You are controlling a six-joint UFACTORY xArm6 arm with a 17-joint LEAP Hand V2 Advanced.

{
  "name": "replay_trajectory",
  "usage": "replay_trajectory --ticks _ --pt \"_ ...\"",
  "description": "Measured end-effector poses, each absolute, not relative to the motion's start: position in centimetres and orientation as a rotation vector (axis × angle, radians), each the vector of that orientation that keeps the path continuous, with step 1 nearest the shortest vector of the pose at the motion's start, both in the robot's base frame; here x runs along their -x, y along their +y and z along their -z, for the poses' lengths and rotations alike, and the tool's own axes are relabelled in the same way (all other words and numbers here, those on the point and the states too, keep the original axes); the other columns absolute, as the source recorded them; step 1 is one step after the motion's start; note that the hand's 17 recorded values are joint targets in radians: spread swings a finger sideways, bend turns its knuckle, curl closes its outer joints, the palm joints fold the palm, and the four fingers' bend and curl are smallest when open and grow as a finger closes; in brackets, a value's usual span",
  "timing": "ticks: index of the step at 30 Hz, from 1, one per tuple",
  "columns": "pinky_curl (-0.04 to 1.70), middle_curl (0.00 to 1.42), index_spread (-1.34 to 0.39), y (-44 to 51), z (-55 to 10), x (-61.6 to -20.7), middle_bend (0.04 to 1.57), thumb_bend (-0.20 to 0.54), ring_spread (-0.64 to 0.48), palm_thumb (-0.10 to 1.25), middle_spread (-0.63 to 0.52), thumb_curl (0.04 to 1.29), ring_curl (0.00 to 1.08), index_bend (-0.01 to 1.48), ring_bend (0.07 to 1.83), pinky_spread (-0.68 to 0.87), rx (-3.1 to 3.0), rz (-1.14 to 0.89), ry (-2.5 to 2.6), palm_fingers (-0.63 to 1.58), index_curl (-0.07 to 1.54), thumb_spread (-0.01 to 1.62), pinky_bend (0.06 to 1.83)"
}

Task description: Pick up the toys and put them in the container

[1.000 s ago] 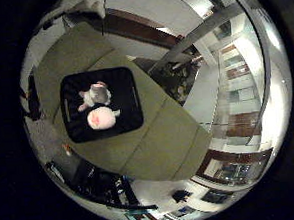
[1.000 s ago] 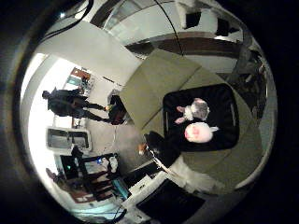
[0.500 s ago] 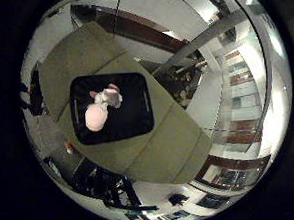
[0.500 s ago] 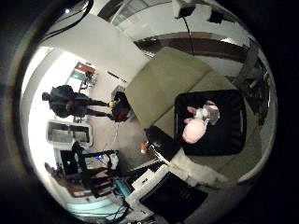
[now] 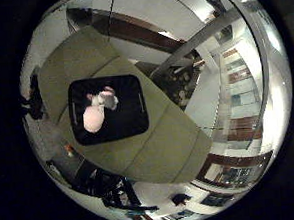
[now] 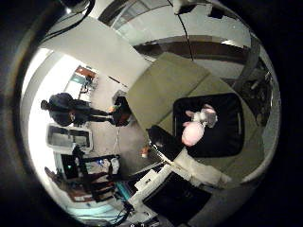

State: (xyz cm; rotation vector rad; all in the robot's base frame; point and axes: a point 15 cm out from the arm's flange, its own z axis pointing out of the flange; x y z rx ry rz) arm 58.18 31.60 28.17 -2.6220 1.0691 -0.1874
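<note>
Far below the palm, a black container sits on a table covered in olive-green cloth. Two toys lie inside it, touching each other. One is a round pink soft toy; the other is a white and grey plush animal. The container fills only a small part of both palm views, so the hand is high above it. No part of the hand shows in either view.
A dark block with a white part stands at the table's edge near the container. A person stands on the floor beyond the table, beside a white cart. A small orange thing lies on the floor.
The whole picture has shifted only slightly in both views. The two toys still lie in the container, but the pink one has shifted to the left.
</note>
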Motion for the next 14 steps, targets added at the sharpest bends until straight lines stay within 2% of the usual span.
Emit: replay_trajectory --ticks 14 --pt "0.12 0.38 -0.39 19.5 -30.6 -60.4 0.23 -0.025 -0.04 0.44 -0.09 0.28 0.28 0.18 0.47 0.32 2.599 0.197 1.229 0.32 0.36 1.06 0.64"
